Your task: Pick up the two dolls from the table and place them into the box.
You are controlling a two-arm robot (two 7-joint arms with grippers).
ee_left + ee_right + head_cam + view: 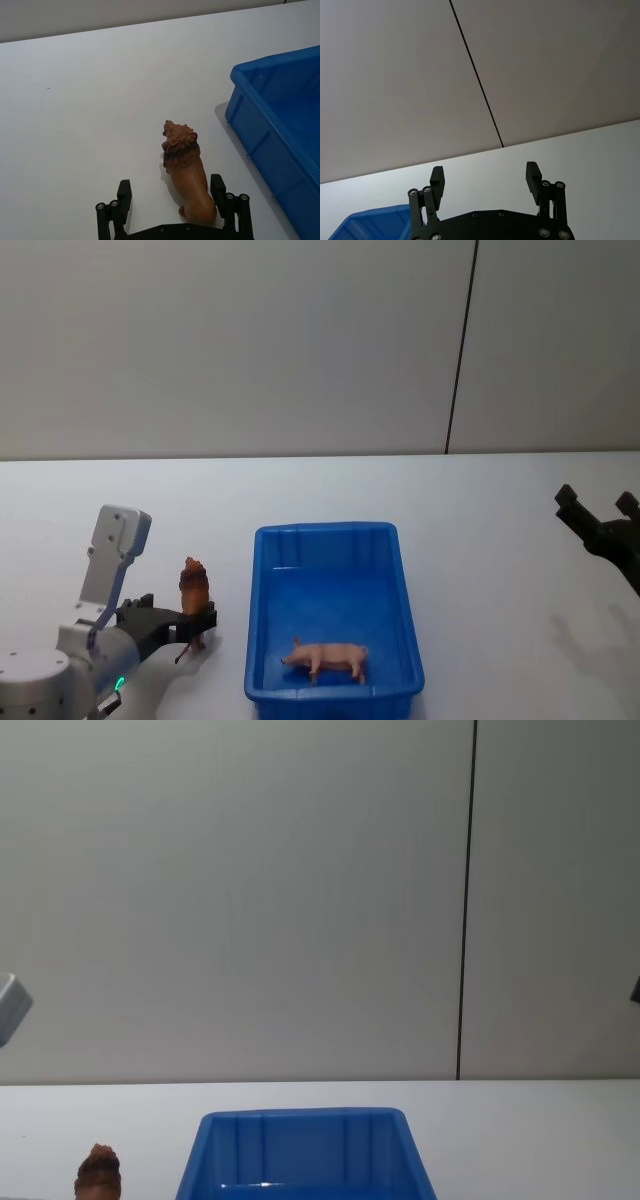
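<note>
Pig (327,656) is lying in the box (330,533), lower centre of frame. My left gripper (186,624), lower left, is spread around the lion (186,170) on the table (480,540), lined up to pinch. Right gripper (485,180), far right, hangs spread and idle.

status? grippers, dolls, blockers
Left gripper open around the brown lion doll on the table. Right gripper open, raised at right. Pink pig doll in the blue box. Nothing blocking.

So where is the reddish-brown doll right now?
The reddish-brown doll stands on the table, left of the box, between the open left gripper's fingers.
</note>
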